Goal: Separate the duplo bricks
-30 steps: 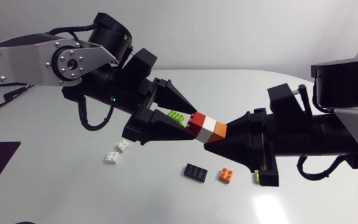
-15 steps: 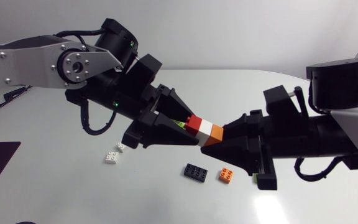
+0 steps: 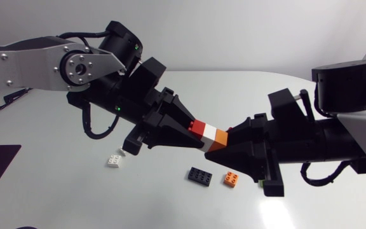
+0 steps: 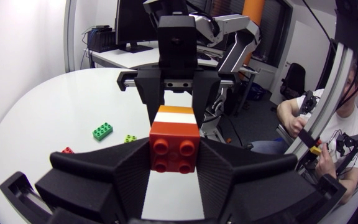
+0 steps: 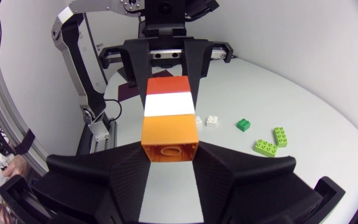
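Note:
A short stack of red [image 3: 199, 128], white [image 3: 209, 133] and orange [image 3: 218, 139] duplo bricks hangs above the table's middle, held from both ends. My left gripper [image 3: 192, 131] is shut on the red end; in the left wrist view the red brick [image 4: 174, 145] sits between its fingers [image 4: 120, 174]. My right gripper [image 3: 226, 145] is shut on the orange end, and the orange brick [image 5: 169, 136] is clamped between its fingers [image 5: 238, 180]. Each wrist view shows the other arm's gripper facing it across the stack.
Loose pieces lie on the table under the arms: two white bricks [image 3: 114, 161], a black plate [image 3: 201, 175] and a small orange brick [image 3: 231, 180]. Behind the arms lie a green brick [image 4: 102, 130], lime bricks [image 5: 271, 143] and a small red piece [image 4: 67, 150].
My left gripper's fingers, wide apart a second ago, have come together on the red end of the stack. The left arm edged right. The right arm kept its hold.

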`<move>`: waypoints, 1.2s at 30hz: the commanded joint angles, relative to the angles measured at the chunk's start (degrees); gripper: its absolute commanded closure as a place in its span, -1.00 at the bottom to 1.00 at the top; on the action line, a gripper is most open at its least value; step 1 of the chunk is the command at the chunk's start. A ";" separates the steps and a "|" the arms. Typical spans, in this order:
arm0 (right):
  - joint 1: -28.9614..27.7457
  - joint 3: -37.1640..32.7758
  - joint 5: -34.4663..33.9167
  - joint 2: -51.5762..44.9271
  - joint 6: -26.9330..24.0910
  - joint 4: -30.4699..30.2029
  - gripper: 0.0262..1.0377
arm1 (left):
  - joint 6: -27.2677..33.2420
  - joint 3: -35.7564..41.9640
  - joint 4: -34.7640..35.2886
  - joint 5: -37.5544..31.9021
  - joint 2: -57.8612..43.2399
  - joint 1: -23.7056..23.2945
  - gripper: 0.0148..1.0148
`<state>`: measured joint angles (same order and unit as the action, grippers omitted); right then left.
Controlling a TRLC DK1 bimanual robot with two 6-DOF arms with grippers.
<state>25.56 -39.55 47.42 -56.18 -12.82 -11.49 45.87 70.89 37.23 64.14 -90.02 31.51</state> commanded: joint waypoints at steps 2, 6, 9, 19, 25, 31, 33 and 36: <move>0.81 -0.70 1.45 -0.33 0.25 0.06 -0.51 | 0.89 1.97 1.44 0.55 -0.69 0.57 0.45; 1.07 -1.06 1.54 0.11 -1.16 -1.79 -0.88 | 2.21 2.67 3.11 -0.42 -0.16 0.40 0.45; 1.33 -1.41 1.18 0.72 -3.79 -4.77 -0.91 | 4.41 3.11 4.60 -4.64 0.37 0.66 0.45; 1.33 -4.75 -6.46 0.90 -15.92 -15.15 -0.91 | 15.74 6.01 15.76 -26.96 3.71 8.31 0.45; 6.25 -4.92 -13.76 -1.56 -18.65 -14.53 -0.91 | 17.15 8.65 18.84 -33.20 3.62 12.35 0.45; 10.30 -4.13 -17.27 -2.00 -17.94 -13.04 -0.91 | 17.24 8.91 18.75 -35.57 2.83 13.67 0.45; 10.39 -4.13 -17.36 -2.09 -17.68 -12.86 -0.91 | 17.24 8.91 18.75 -35.57 2.74 13.67 0.45; 10.47 -4.04 -17.62 -2.26 -16.71 -11.89 -0.89 | 17.24 8.91 18.75 -35.57 2.65 13.84 0.45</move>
<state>35.64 -43.83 30.06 -57.60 -29.80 -24.34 61.93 78.00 55.53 28.60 -87.31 45.01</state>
